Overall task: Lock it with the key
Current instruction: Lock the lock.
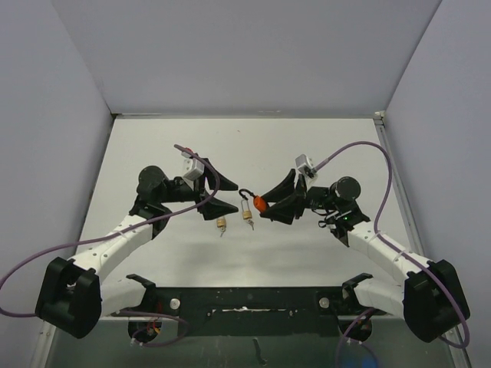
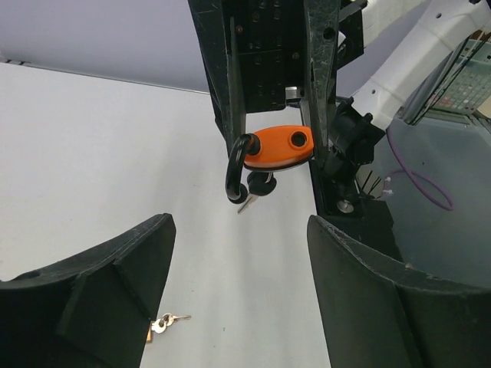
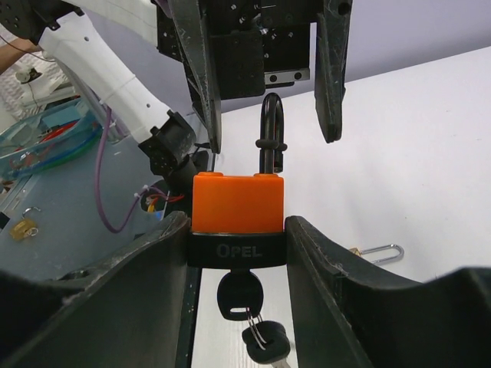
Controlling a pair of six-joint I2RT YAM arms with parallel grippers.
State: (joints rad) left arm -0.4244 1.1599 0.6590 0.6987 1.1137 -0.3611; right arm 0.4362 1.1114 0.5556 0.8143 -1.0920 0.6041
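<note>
My right gripper [image 1: 262,205] is shut on an orange padlock [image 3: 236,202], its fingers [image 3: 322,268] pressing both sides of the black lower band. A black-headed key [image 3: 239,294] sits in the keyhole below, with a second key [image 3: 265,338] hanging from its ring. The black shackle [image 3: 272,132] is open and swung aside, which leaves one hole bare on the orange body [image 2: 282,147]. My left gripper [image 1: 226,193] is open and empty, facing the shackle [image 2: 235,165] from a short distance, with its fingers [image 3: 331,69] either side of it but apart from it.
Two small brass padlocks [image 1: 222,224] [image 1: 248,218] with keys lie on the white table below the grippers. One of them shows by my left finger [image 2: 159,324], and another lies to the right in the right wrist view [image 3: 379,251]. Grey walls stand at the back and sides.
</note>
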